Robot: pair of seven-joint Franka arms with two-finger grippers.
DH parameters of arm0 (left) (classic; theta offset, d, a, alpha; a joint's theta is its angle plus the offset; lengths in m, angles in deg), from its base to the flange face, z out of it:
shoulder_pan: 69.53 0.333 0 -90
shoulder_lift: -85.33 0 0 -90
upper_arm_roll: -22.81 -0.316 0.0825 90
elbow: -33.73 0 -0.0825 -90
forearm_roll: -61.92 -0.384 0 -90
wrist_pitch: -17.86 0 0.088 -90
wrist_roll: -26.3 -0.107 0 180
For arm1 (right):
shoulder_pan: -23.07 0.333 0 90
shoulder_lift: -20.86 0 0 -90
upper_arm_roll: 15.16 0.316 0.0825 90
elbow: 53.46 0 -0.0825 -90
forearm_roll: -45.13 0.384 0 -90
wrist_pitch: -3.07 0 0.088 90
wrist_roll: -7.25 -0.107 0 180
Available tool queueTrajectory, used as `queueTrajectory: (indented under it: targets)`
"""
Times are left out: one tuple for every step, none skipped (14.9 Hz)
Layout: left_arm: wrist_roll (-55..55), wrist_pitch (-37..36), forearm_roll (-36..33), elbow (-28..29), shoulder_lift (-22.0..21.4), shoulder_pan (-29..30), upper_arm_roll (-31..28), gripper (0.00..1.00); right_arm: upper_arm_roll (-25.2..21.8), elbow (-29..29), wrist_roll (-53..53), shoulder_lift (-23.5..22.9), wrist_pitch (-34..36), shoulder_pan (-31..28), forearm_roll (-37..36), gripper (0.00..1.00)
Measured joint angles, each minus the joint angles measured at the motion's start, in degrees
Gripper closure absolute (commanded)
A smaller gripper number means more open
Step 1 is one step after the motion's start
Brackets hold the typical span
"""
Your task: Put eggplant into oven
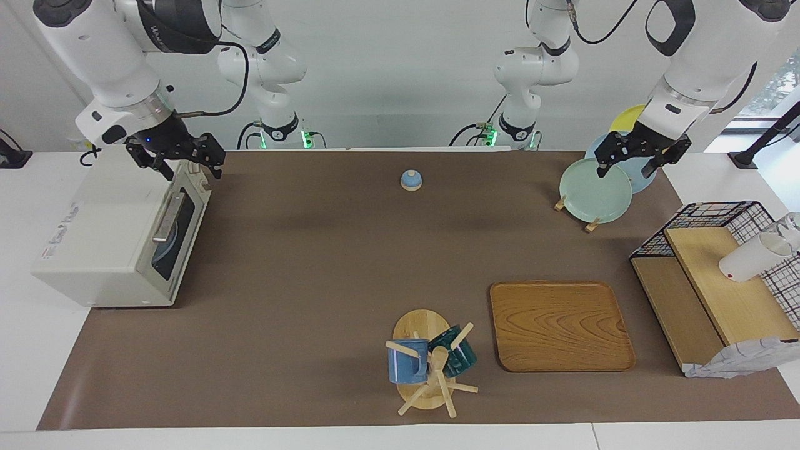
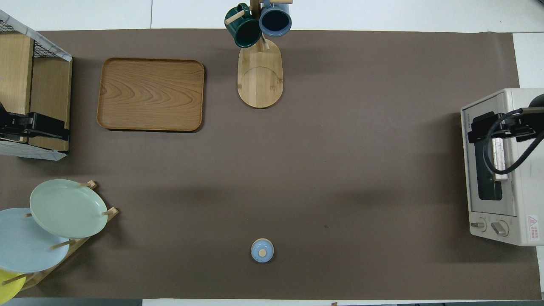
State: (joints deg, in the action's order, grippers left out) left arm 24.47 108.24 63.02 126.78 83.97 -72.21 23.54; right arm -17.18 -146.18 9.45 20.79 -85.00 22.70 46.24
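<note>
We see no eggplant anywhere on counter (image 1: 312,262). Oven (image 1: 119,234) door shut. Right end effector (image 1: 181,159) open, empty, over oven's top front edge. Left end effector (image 1: 634,156) open, waits near wooden shelf. We should grab door handle (image 1: 167,215) in middle, pull down slowly.

Oven (image 2: 510,170) cut by overhead edge; yellow plate (image 1: 627,117) mostly hidden; oven interior unreadable through glass.

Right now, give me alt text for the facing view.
The right arm's open tool hangs over the boxy off-white toaster oven, whose dark glass door is shut. The left arm's open tool waits near the wooden shelf. No eggplant shows.
</note>
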Motion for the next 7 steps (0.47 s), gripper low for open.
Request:
queueTrajectory:
  targets:
    - [0.0, 0.0, 0.0, 0.0, 0.0, 0.0, 0.0, 0.0, 0.01, 0.0, 0.0, -0.01, 0.0, 0.02, 0.0, 0.0]
    - [0.0, 0.0, 0.0, 0.0, 0.0, 0.0, 0.0, 0.0, 0.01, 0.0, 0.01, -0.01, 0.0, 0.04, -0.01, 0.0]
    - [0.0, 0.0, 0.0, 0.0, 0.0, 0.0, 0.0, 0.0, 0.01, 0.0, 0.04, -0.01, 0.0, 0.04, -0.15, 0.0]
    - [0.0, 0.0, 0.0, 0.0, 0.0, 0.0, 0.0, 0.0, 0.02, 0.0, 0.07, -0.01, 0.0, 0.05, -0.28, 0.0]
    - [0.0, 0.0, 0.0, 0.0, 0.0, 0.0, 0.0, 0.0, 0.03, 0.01, 0.08, -0.01, 0.0, 0.08, -0.31, 0.0]
    - [0.0, 0.0, 0.0, 0.0, 0.0, 0.0, 0.0, 0.0, 0.04, 0.01, 0.08, -0.01, 0.0, 0.14, -0.33, 0.0]
    - [0.0, 0.0, 0.0, 0.0, 0.0, 0.0, 0.0, 0.0, 0.05, 0.01, 0.08, -0.01, 0.0, 0.2, -0.33, 0.0]
